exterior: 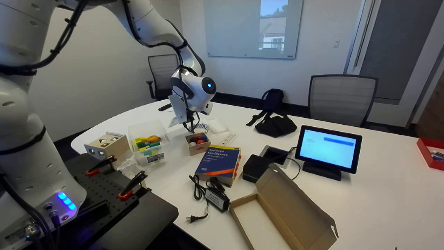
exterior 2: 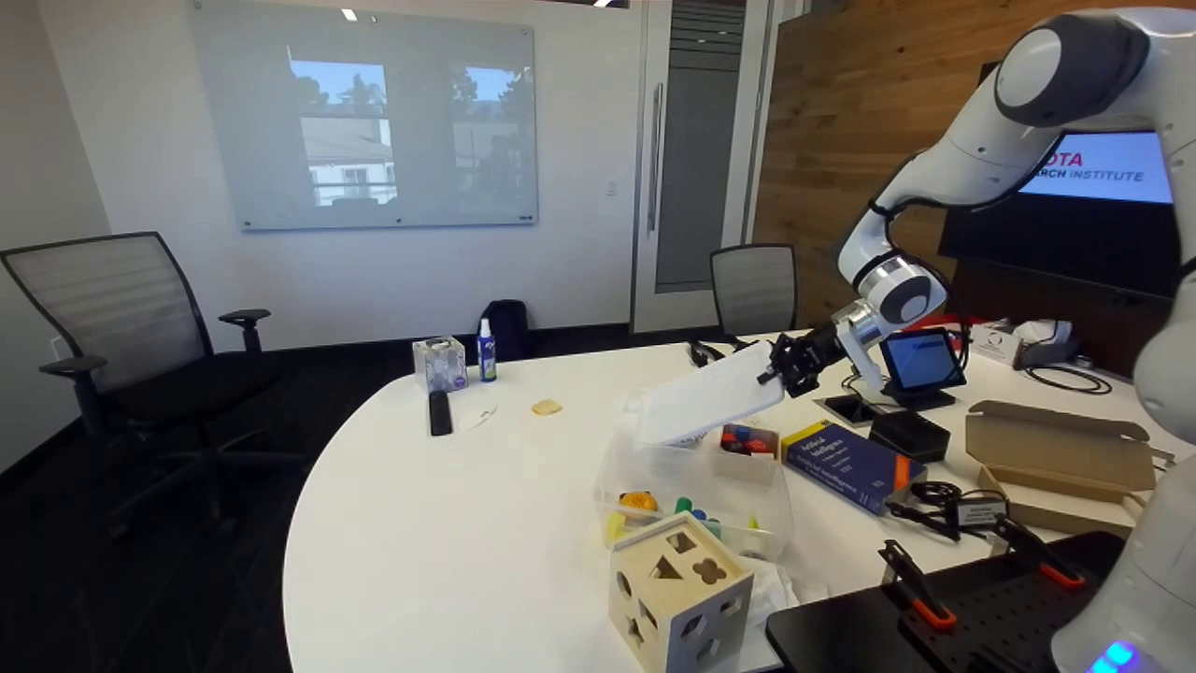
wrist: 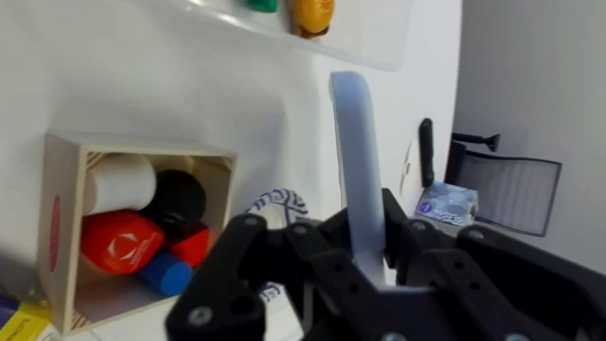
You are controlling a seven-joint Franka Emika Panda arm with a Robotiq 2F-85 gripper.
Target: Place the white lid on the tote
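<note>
White lid (exterior 2: 710, 399) (aslant) in gripper (wrist: 363, 221), near tote (exterior 2: 673, 472).

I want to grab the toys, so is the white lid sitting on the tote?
No, in an exterior view the gripper holds the white lid tilted, and the tote is uncovered.

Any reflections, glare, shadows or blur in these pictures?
In both exterior views, the glass board mirrors a building and sky; in the wrist view, glare streaks the edge of the tote, a soft shadow lies beside the open box, the white lid looks bluish, and the gripper slightly blurred.
</note>
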